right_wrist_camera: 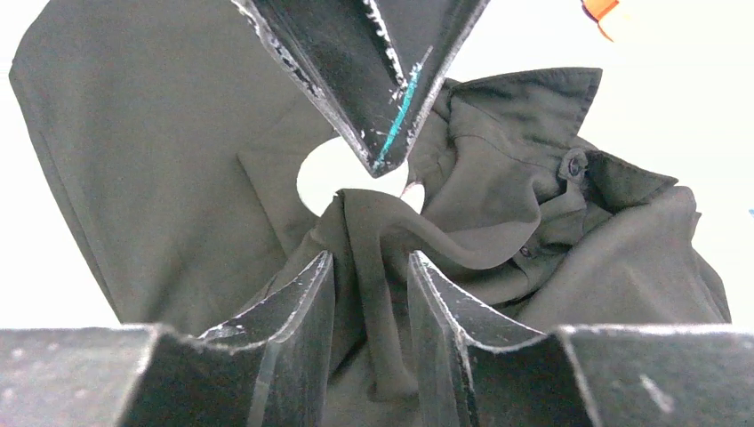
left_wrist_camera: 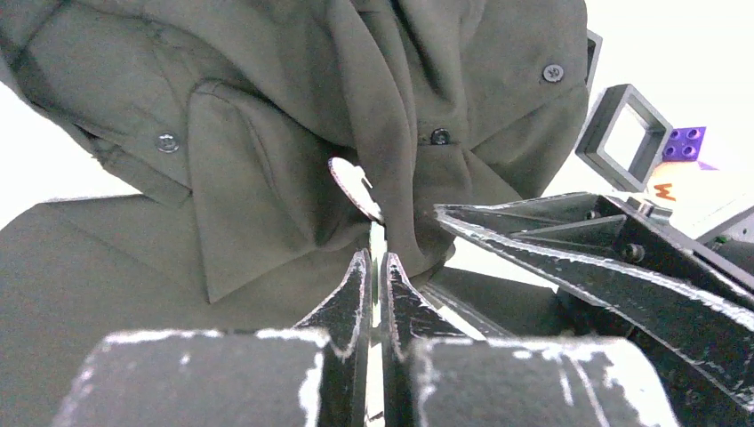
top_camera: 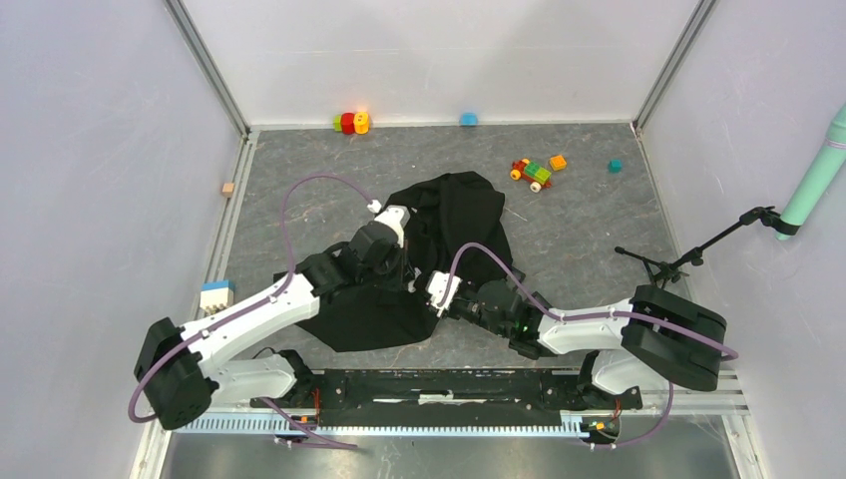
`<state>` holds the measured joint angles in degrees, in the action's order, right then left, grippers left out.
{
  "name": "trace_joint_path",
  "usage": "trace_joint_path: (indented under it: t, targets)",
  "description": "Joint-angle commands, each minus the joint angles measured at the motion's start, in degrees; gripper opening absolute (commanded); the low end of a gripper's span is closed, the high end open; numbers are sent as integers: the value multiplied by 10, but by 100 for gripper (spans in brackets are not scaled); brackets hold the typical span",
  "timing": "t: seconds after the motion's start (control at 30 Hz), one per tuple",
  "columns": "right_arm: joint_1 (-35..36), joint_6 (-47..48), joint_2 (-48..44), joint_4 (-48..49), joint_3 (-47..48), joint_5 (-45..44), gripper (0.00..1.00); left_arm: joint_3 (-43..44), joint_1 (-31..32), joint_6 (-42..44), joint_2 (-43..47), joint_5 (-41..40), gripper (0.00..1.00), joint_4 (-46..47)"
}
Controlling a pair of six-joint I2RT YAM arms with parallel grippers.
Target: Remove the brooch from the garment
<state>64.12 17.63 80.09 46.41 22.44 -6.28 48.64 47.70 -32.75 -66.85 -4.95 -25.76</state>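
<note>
Brooch [right_wrist_camera: 324, 182] not off yet: sits on garment [right_wrist_camera: 178, 160], tabletop [top_camera: 579, 239] ctr. I see left tool [left_wrist_camera: 374, 258] shut at its rim, grip unclear; right tool [right_wrist_camera: 369, 256] half open w/ cloth fold btwn.

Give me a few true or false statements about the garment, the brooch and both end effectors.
1. The garment lies crumpled on the table. True.
2. The right end effector is clamped shut. False: its jaws stand apart, with a cloth fold between them.
3. The left end effector is shut. True.
4. The brooch lies on bare table. False: it sits against the garment, just beyond the left end effector.
</note>
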Motion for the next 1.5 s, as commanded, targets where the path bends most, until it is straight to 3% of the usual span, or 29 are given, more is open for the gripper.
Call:
trace_joint_path:
  t: [0.0,0.17,0.33,0.47,0.6,0.73,0.9,1.03,1.13,1.47]
  targets:
    - [-11,-31,-13,44,-1,44,44,-46,2,13,53,-80,2,89]
    - [-78,-147,-17,96,-15,163,48,-124,2,7,108,-145,2,189]
    - [-153,-295,-20,219,-51,259,52,-127,3,95,127,-172,2,237]
    - [-170,-387,-25,176,-17,259,52,-155,3,143,152,-155,2,355]
    - [-176,-470,-45,159,-5,236,53,-225,2,138,197,-119,2,545]
    - [-182,-521,-75,163,1,206,62,-271,2,113,221,-81,2,689]
    - [-182,-593,-78,256,1,199,70,-293,3,62,224,-51,2,788]
    - [-181,-648,-70,315,3,178,67,-305,2,42,226,-42,2,830]
    - [-181,-666,-62,341,8,171,60,-309,3,21,223,-34,2,841]
    - [-182,-757,8,410,49,191,60,-322,3,-25,198,1,2,918]
